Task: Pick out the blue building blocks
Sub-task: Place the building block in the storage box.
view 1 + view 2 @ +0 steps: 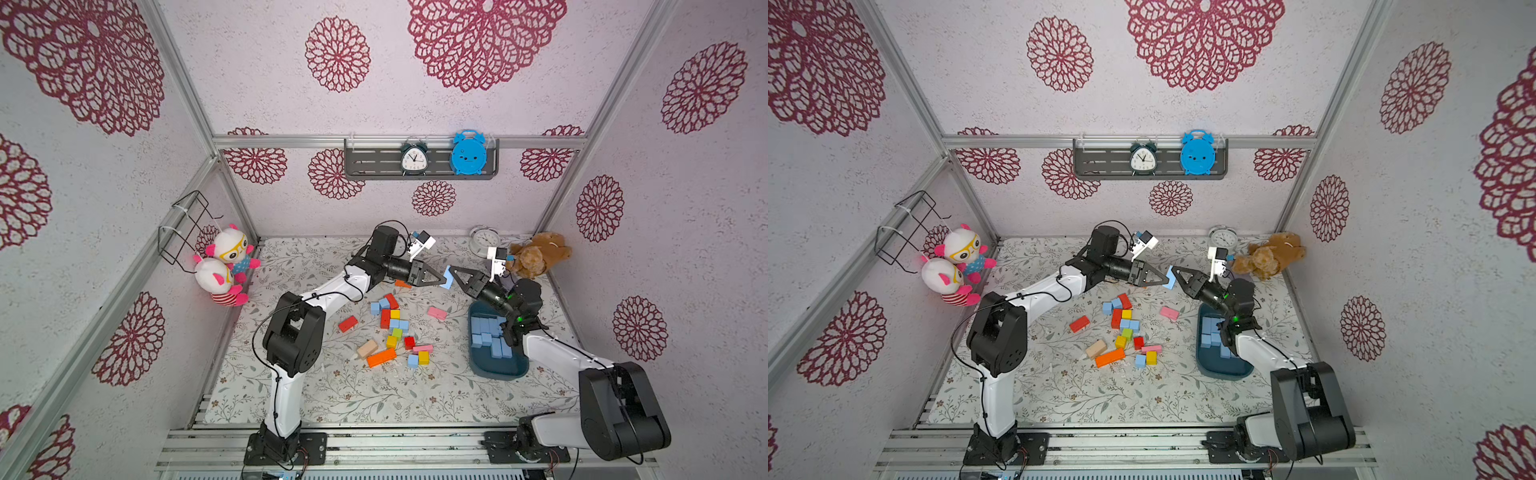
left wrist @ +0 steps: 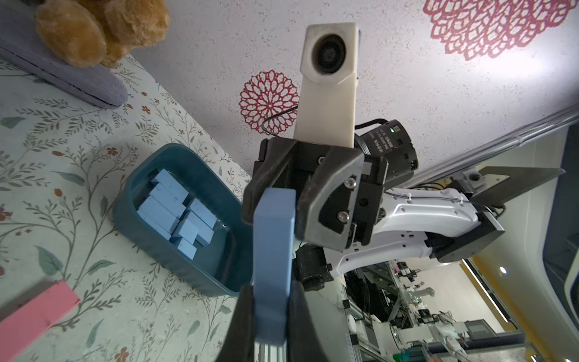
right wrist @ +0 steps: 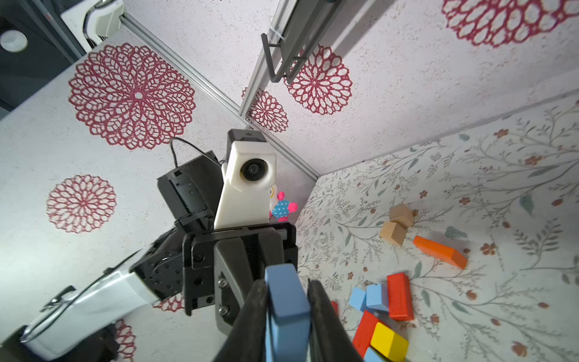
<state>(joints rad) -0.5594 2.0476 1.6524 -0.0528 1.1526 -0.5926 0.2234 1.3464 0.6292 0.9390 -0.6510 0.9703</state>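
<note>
Clamping one end of a light-blue brick [image 1: 447, 277] above the mat [image 1: 415, 395], the left gripper [image 1: 441, 281] meets the right gripper [image 1: 453, 271], whose jaws flank the other end, grip unclear, near the teal tub [image 1: 498, 372].

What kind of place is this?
Likely a robot test booth made to look like a playroom: two robot arms bolted to a rail, flowery walls on metal framing, plush toys and scattered blocks.
</note>
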